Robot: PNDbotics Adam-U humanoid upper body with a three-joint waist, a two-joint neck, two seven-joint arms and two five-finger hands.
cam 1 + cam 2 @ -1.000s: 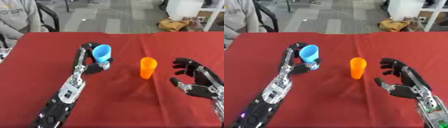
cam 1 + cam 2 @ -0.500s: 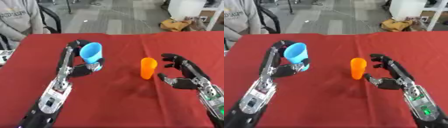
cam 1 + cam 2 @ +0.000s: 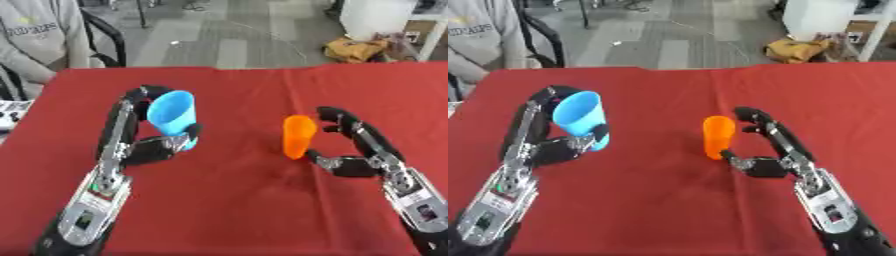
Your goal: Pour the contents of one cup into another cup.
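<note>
A blue cup [image 3: 171, 113] is held up off the red table [image 3: 227, 200] at the left, its mouth tilted toward the camera, with my left hand [image 3: 149, 145] curled round it. An orange cup [image 3: 297, 136] stands upright on the cloth right of centre. My right hand [image 3: 350, 147] is just to its right, fingers spread and curved toward it, thumb near its base. Whether the hand touches the orange cup I cannot tell. What is inside either cup does not show.
A person in a grey sweatshirt [image 3: 35, 35] sits beyond the table's far left corner beside a black chair [image 3: 109, 40]. A yellow-brown bundle [image 3: 359, 49] lies on the floor behind. A white device [image 3: 10, 114] sits at the left edge.
My right hand has moved left, up to the orange cup. My left hand has lifted the blue cup and carried it left. The camera has also shifted.
</note>
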